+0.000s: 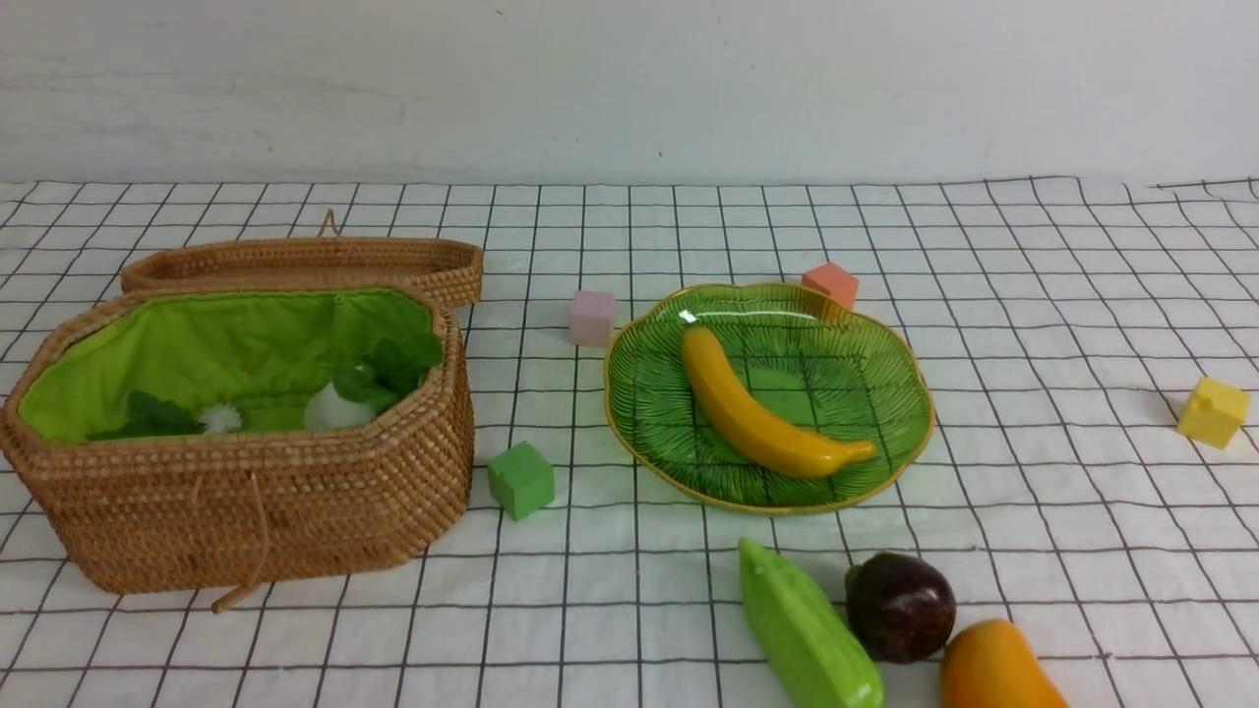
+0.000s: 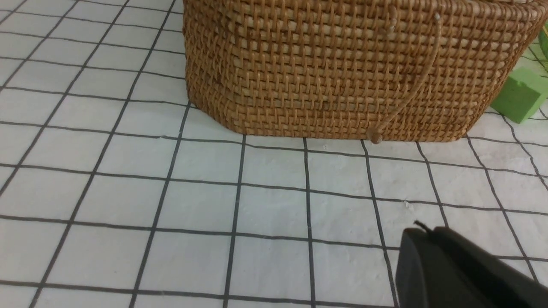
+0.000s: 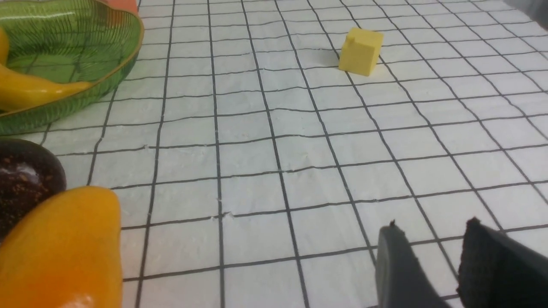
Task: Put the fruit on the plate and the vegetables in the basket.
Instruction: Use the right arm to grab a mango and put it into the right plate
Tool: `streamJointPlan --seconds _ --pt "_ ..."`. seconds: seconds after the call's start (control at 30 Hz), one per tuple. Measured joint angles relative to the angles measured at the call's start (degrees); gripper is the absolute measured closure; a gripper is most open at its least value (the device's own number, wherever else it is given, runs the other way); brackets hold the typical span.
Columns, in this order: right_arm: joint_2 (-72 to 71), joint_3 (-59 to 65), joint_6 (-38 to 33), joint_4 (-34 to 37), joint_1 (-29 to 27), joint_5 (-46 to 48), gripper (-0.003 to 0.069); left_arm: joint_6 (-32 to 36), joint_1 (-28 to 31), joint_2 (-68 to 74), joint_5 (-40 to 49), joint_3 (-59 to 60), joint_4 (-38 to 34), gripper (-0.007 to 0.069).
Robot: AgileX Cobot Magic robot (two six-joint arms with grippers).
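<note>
The mango (image 1: 993, 669) is lying near right, probably nearest the parted, empty right end effector (image 3: 432, 225). The left end effector (image 2: 423, 234) is sitting clenched.

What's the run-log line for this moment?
plate: banana | basket: radish | cloth: gourd, purple ball, mango | left jaws: shut | right jaws: open, empty

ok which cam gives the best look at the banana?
Front view: the whole banana lies unobstructed across the plate. Right wrist view catches only part of it at the frame edge; left wrist view doesn't show it.
</note>
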Motion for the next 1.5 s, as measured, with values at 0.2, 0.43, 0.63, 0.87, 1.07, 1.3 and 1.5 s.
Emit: streamJointPlan --seconds 0.2,0.43,0.63,0.87,1.07,1.3,1.5 --pt "0.0 0.4 0.0 -8.6 0.0 -1.3 0.0416 0.0 0.0 0.0 0.0 0.0 0.0 0.0638" --pt "0.0 0.6 0.0 -15.4 0.0 -2.9 0.0416 0.0 0.0 0.0 0.0 0.0 0.1 0.0638" --pt "0.0 0.6 0.0 -16.1 0.0 -3.4 0.0416 0.0 0.0 0.0 0.0 0.0 0.1 0.0637" --pt "0.0 0.6 1.9 -17.9 0.0 -8.5 0.0416 0.0 0.0 0.0 0.0 0.0 0.1 0.0635" --pt "0.0 0.6 17.8 -12.1 0.0 -38.3 0.0414 0.0 0.0 0.0 0.1 0.0 0.1 0.0634" --pt "2.2 -17.9 32.9 -6.0 0.0 -31.0 0.0414 0.0 0.0 0.0 0.1 0.0 0.1 0.0634" --pt "16.5 -37.9 30.5 -7.9 0.0 -8.3 0.0414 0.0 0.0 0.0 0.1 0.0 0.1 0.0629"
